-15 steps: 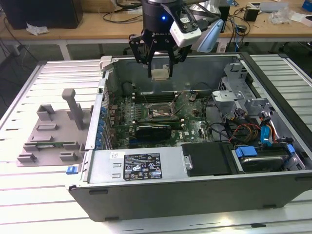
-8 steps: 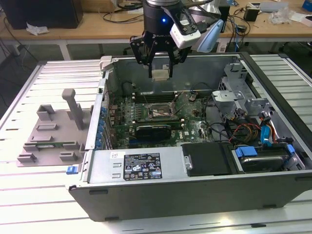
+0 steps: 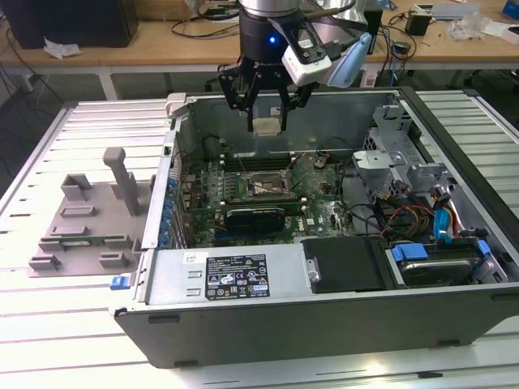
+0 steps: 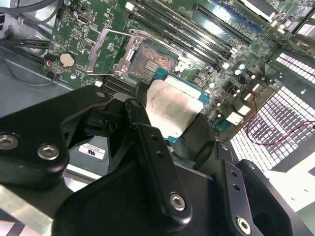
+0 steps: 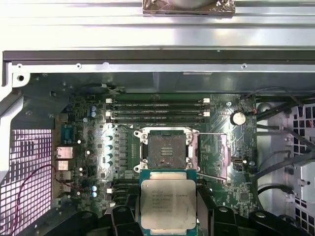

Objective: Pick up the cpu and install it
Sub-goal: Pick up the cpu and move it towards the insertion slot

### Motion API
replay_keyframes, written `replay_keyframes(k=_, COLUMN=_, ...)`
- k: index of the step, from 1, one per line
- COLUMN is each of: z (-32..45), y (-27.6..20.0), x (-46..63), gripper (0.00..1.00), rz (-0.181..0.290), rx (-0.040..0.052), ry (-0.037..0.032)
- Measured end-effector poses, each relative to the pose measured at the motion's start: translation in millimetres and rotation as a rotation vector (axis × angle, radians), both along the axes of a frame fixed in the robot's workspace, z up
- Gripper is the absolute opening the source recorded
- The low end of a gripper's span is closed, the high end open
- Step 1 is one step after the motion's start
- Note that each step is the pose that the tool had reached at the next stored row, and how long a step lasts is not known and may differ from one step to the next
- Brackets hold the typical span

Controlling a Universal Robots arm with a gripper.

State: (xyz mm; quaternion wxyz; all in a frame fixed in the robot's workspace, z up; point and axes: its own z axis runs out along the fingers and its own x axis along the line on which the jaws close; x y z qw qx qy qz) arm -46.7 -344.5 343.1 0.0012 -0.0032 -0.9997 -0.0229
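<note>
The cpu point(image 3: 266, 126) is a flat square chip with a silver top, and my gripper point(image 3: 266, 109) is shut on it by two opposite edges. It hangs level in the air over the back part of the open computer case point(image 3: 454, 130). In both wrist views the cpu point(image 4: 173, 105) point(image 5: 168, 204) sits between the black fingers point(image 4: 141, 115) point(image 5: 123, 216). The empty socket point(image 5: 167, 150) point(image 4: 147, 63) on the green motherboard point(image 3: 320, 203) has its metal frame and lever swung open. It lies below the chip and a little off to one side.
A grey plastic fixture point(image 3: 89, 219) with upright posts lies outside the case on the exterior view's left. Inside are a black card point(image 3: 255, 217), memory slots point(image 5: 157, 110), a power supply point(image 3: 235, 275), and drive cages with cables point(image 3: 422, 211) on the exterior view's right.
</note>
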Motion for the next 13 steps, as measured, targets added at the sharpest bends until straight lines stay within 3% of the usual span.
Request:
replay_keyframes(k=10, z=-17.0, y=1.5, x=1.4, gripper=0.55, rz=0.0, rx=-0.0001, ry=0.0001)
replay_keyframes(k=13, z=-24.2, y=4.7, x=1.9, gripper=0.55, rz=0.0, rx=0.0, ry=0.0)
